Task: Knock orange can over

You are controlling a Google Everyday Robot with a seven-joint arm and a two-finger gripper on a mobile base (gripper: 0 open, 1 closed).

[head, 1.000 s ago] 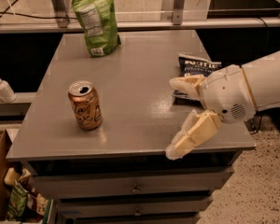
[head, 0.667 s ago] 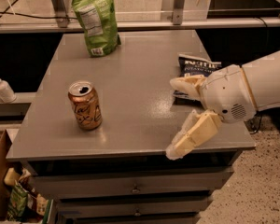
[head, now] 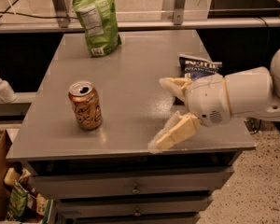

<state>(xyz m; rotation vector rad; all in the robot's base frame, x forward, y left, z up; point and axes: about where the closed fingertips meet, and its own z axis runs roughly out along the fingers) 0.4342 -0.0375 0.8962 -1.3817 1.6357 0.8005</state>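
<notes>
Camera view: can (head: 85,105) upright near worktop (head: 144,55) front-left corner; pincer (head: 159,115) spread open over front edge, can well apart toward left edge.

Dark cursive lettering on the orange can (head: 85,105), a white panel of fine print on the green bag (head: 97,18) and white letters on the dark bag (head: 199,67) cannot be read; the hand (head: 158,114) hovers, fingers spread, over the counter (head: 130,73) at its right front

You have the can (head: 85,105) at the tool's (head: 161,114) 9 o'clock on the tabletop (head: 140,59), far bag (head: 97,20) at 11, near bag (head: 198,66) at 1.
</notes>
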